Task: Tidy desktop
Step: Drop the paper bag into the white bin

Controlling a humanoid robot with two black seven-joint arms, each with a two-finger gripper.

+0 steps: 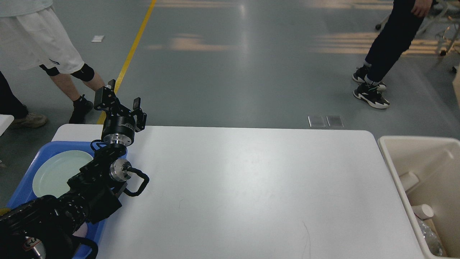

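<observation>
— Checking hazards: left tool (120, 100) raised over far-left corner of desk (244, 187), beside blue tray (27, 180) holding pale plate (59, 172). Could clip tray or plate if swung down carelessly.
— Noted. Pose and grip?
— Forearm angled up from lower left, fingers parted, holding nothing. Right tool out of view. Beige bin (424, 144) off right edge.

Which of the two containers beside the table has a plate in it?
The blue tray at the desktop's left end, beneath the left gripper, holds a pale green plate. The beige bin on the right holds paper cups instead.
</observation>
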